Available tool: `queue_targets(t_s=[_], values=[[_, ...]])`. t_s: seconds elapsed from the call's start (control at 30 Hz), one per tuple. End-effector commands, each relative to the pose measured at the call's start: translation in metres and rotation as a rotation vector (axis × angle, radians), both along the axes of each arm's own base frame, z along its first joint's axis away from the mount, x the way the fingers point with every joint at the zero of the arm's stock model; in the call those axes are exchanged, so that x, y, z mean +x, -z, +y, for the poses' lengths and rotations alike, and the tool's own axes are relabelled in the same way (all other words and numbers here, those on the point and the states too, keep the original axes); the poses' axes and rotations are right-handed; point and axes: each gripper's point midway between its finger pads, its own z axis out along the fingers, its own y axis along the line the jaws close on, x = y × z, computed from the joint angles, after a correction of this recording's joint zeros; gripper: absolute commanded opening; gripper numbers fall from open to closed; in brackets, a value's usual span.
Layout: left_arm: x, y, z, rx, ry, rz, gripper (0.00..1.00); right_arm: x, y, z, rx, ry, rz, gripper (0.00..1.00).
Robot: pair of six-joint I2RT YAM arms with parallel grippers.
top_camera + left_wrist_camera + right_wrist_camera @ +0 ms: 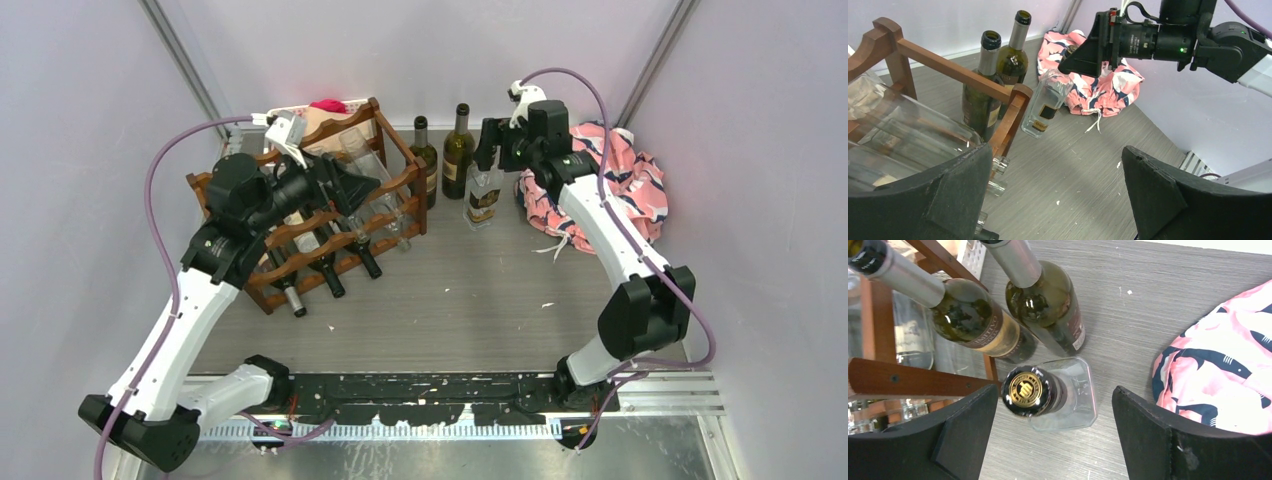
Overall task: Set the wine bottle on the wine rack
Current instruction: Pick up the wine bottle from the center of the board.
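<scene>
Clear square bottle (1048, 395) upright at lower centre, beside wine rack (908, 379), sits between right gripper (1054, 432) jaws spread wide (left gripper (1053, 200) wide, empty); off-centre closing could tip it into nearer green wine bottle (1048, 300).

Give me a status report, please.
Left gripper open, empty, by wine rack. Right gripper open, straddling clear square bottle, not gripping. Two dark wine bottles close beside it.
</scene>
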Motion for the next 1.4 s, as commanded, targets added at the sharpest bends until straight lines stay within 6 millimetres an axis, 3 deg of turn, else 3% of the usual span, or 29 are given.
queue_targets(t_s=[0.0, 0.2, 0.37, 0.53, 0.7, 0.83, 0.93, 1.1, 1.37], values=[[-0.001, -0.020, -0.005, -0.029, 0.037, -0.081, 1.00, 0.010, -0.024, 0.000, -0.074, -0.002, -0.062, 0.86], [-0.003, -0.019, -0.009, -0.039, 0.063, -0.061, 1.00, 0.019, -0.021, 0.005, -0.105, -0.005, -0.039, 0.76], [0.002, -0.012, -0.010, -0.023, 0.054, 0.017, 0.98, 0.024, -0.018, 0.004, -0.117, 0.017, -0.005, 0.75], [0.004, -0.018, -0.011, 0.003, 0.062, -0.020, 0.98, 0.025, -0.035, -0.006, -0.194, 0.039, -0.035, 0.78], [-0.001, -0.021, -0.024, 0.017, 0.171, -0.143, 0.99, 0.022, -0.033, 0.022, -0.075, -0.068, -0.056, 0.81], [0.006, -0.025, -0.024, 0.010, 0.154, -0.140, 0.99, 0.018, -0.024, 0.026, -0.084, -0.075, -0.026, 0.82], [0.007, -0.014, -0.026, 0.011, 0.162, -0.125, 1.00, 0.019, -0.015, 0.017, -0.151, -0.059, -0.024, 0.84], [0.012, -0.001, -0.033, -0.025, 0.181, -0.076, 0.99, 0.020, 0.003, 0.020, -0.156, -0.061, 0.001, 0.83], [0.004, -0.002, -0.033, -0.081, 0.191, -0.075, 0.99, 0.021, 0.006, 0.013, -0.200, -0.012, 0.001, 0.71]])
